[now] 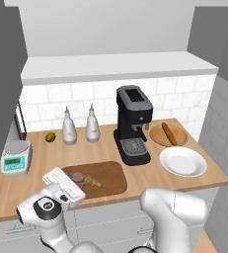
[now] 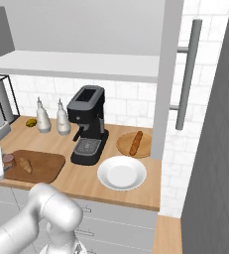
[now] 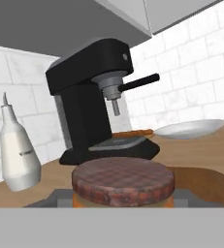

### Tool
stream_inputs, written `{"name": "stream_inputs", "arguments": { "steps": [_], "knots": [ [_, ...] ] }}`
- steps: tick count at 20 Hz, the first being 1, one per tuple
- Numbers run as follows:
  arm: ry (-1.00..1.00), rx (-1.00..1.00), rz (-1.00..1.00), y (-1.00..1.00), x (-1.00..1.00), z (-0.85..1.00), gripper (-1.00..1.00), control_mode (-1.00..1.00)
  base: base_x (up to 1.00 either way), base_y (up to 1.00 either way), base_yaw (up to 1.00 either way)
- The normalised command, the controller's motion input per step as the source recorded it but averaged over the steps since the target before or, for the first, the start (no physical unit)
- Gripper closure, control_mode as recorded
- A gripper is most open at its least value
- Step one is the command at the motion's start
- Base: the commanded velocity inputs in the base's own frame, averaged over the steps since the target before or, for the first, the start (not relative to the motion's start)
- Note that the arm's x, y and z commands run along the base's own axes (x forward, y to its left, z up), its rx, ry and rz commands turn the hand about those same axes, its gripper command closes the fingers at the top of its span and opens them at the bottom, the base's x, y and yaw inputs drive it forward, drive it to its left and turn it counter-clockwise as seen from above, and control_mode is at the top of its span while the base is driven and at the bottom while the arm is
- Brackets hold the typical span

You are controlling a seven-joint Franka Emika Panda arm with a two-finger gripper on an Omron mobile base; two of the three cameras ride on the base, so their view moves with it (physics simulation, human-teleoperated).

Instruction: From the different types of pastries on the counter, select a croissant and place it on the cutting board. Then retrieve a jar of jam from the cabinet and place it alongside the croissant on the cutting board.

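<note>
Digital scale (image 1: pixel 16 156) at the table's (image 1: pixel 46 173) nine o'clock, jaws (image 1: pixel 72 184) clamped on the jar of jam (image 1: pixel 77 177) over the cutting board (image 1: pixel 110 174), croissant (image 1: pixel 92 181) just right, espresso machine (image 1: pixel 132 124), stick pastry (image 1: pixel 169 133) on wooden plate (image 1: pixel 157 134), white plate (image 1: pixel 182 161) at three o'clock.

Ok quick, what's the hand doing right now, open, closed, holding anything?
Hand: closed on the jar of jam, low over the cutting board beside the croissant.
</note>
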Motion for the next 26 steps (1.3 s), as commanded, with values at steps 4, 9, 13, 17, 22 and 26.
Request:
{"name": "stream_inputs", "arguments": {
  "steps": [4,9,13,17,22,26],
  "knots": [
    [0.16,0.0,0.0,0.23,0.26,-0.29,1.0,-1.0,0.0,0.0,0.0],
    [0.11,0.0,0.0,0.15,0.23,-0.23,1.0,-1.0,0.0,0.0,0.0],
    [0.07,0.0,0.0,0.05,0.22,-0.19,1.0,-1.0,0.0,0.0,0.0],
    [0.05,0.0,0.0,0.0,0.2,-0.25,1.0,-1.0,0.0,0.0,0.0],
    [0.03,0.0,0.0,0.0,0.18,-0.4,1.0,-1.0,0.0,0.0,0.0],
    [0.0,0.0,0.0,0.0,0.17,-0.46,1.0,-1.0,0.0,0.0,0.0]
  ]
}}
